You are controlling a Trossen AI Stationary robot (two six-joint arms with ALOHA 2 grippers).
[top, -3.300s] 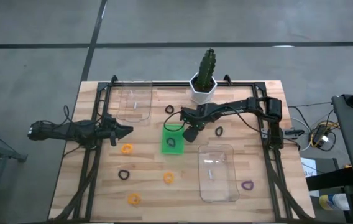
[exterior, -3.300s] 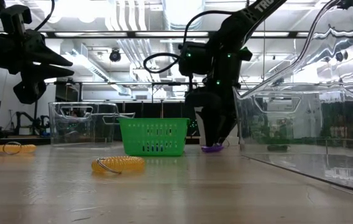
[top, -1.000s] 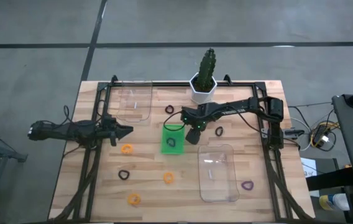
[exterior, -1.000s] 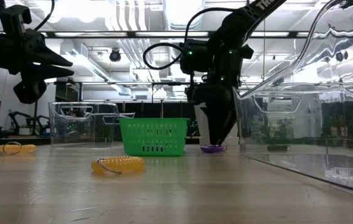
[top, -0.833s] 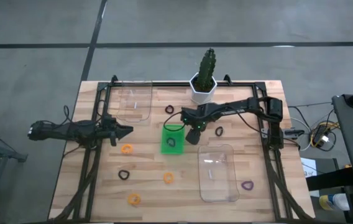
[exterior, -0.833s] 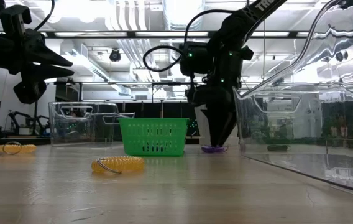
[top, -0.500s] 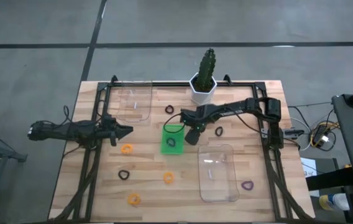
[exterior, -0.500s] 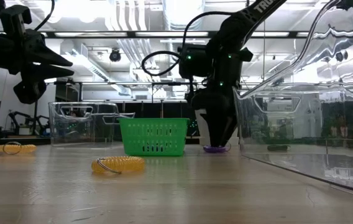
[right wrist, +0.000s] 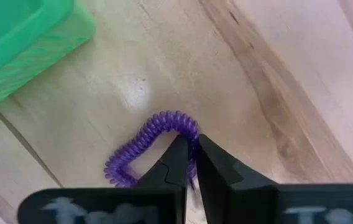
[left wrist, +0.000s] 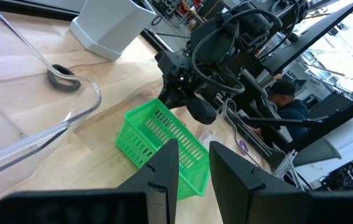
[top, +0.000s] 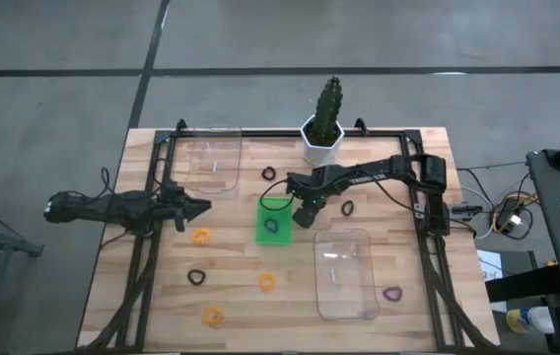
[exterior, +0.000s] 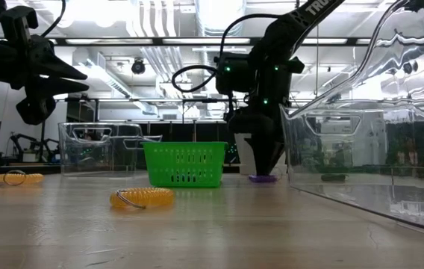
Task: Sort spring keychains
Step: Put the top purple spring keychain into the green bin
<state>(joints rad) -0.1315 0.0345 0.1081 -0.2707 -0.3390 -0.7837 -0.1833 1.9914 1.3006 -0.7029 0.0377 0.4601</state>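
Note:
My right gripper (top: 303, 221) points down just right of the green tray (top: 260, 237), shut on a purple spring keychain (right wrist: 140, 151) that lies on the wood. A black keychain (top: 273, 225) lies inside the tray. Other keychains lie loose on the table: orange ones (top: 201, 236) (top: 267, 282) (top: 212, 317), black ones (top: 268, 174) (top: 347, 208) (top: 196, 277) and a purple one (top: 392, 294). My left gripper (top: 204, 207) waits above the table's left side, open, with nothing between its fingers (left wrist: 164, 168). My right gripper pinches the purple keychain's coil between its two fingers at the bend of the loop (right wrist: 187, 126). The fingers come from above, pointing down. The rest of the loop (right wrist: 117, 169) lies flat on the table beside the fingers.
Two clear plastic bins stand on the table, one at the far left (top: 211, 163) and one at the near right (top: 347, 273). A cactus in a white pot (top: 323, 133) stands at the far edge. A black frame (top: 428, 247) runs along the table's sides.
My right gripper, which stood open over the purple keychain, has shut on it, with a slight roll of the wrist. The keychain stays on the table and has shifted a little with the fingers.

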